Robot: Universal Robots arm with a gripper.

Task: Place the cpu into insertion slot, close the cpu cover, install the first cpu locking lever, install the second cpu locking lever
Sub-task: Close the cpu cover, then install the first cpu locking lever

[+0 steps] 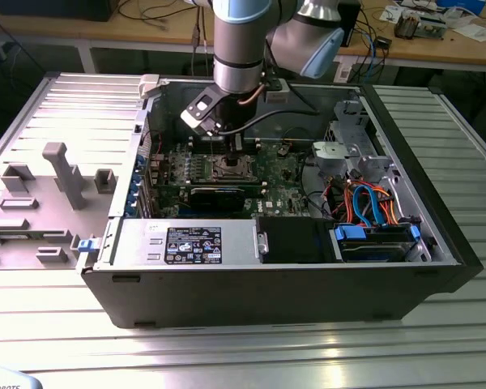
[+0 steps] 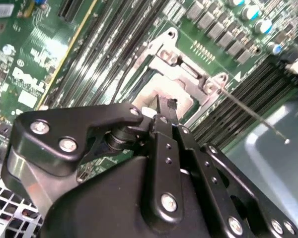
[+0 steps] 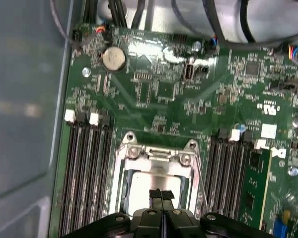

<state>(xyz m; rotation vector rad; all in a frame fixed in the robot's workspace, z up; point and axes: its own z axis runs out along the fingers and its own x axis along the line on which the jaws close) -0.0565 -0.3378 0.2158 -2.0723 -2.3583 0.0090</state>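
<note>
Silver-grey cpu lies in insertion slot, directly under jaws. Jaws closed tip to tip; contact with chip unclear. Thin lever wire just beside jaws.

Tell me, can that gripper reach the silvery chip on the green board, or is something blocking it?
Probably yes. The gripper hangs right over the cpu, jaws together, with nothing between them in the first wrist view. The cpu cover frames the chip but leaves its top bare.
</note>
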